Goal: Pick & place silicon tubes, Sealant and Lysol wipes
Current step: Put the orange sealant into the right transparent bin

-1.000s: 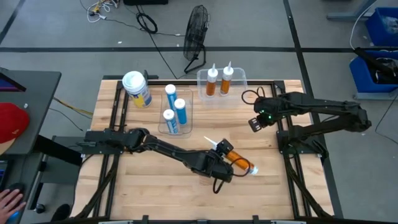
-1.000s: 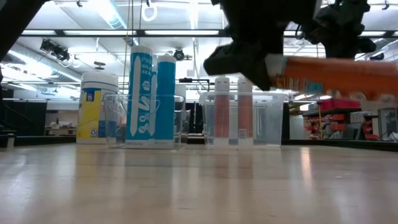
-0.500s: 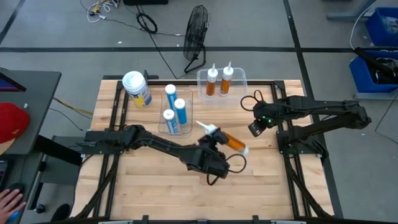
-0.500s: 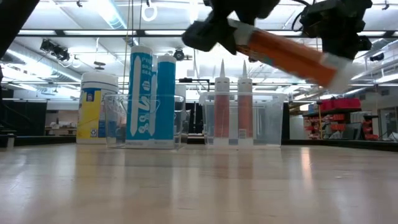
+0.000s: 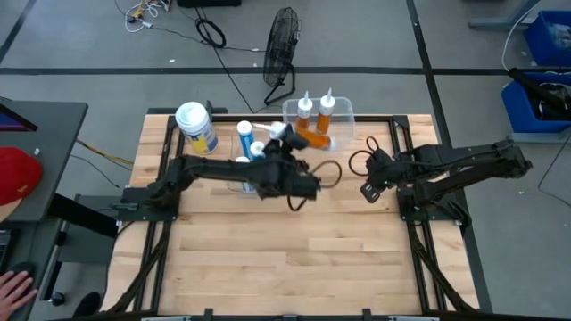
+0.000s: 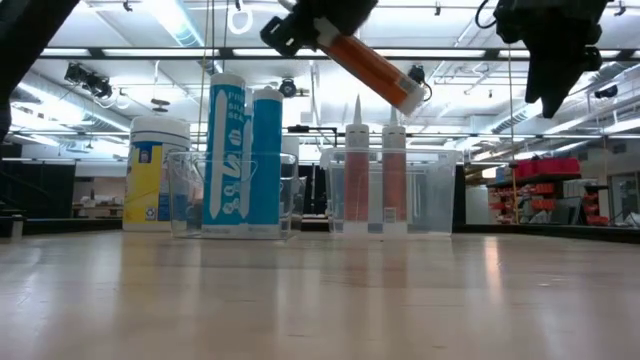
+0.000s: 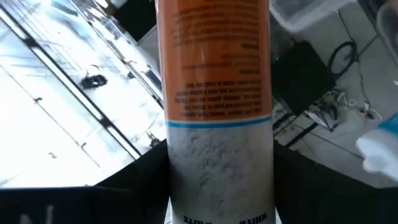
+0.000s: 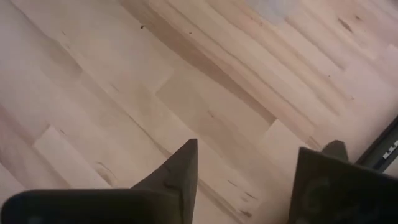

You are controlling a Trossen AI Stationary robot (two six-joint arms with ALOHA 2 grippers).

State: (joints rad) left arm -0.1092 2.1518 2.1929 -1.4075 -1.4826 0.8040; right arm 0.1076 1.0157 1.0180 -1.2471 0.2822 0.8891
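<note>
My left gripper (image 5: 287, 152) is shut on an orange sealant tube (image 5: 310, 138), held high over the far middle of the table, beside a clear bin (image 5: 343, 111) where two more orange tubes (image 6: 375, 180) stand upright. The Lysol wipes canister (image 5: 196, 127) stands at the far left, and it also shows in the low view (image 6: 158, 170). Blue silicone tubes (image 5: 250, 156) stand in a second clear bin. My right gripper (image 5: 368, 189) is open and empty above the table's right side. My left gripper pinches the sealant tube between its two fingers on the white part of its body (image 7: 217, 168), toward its nozzle end. The fingers lie across the tube. The tube is lifted clear and tilted, its orange body and flat end (image 6: 410, 98) sloping down toward the right.
A cable loop (image 5: 357, 160) hangs from my right gripper's wrist. The dark frame rails (image 5: 415, 192) run along the table's sides. The near half of the wooden top (image 5: 285, 259) is bare.
My left gripper has gone up and toward the table's far edge with the sealant tube, from the near middle to beside the bins. The tube has turned about and now slopes down at its flat end. My right gripper has opened partway.
</note>
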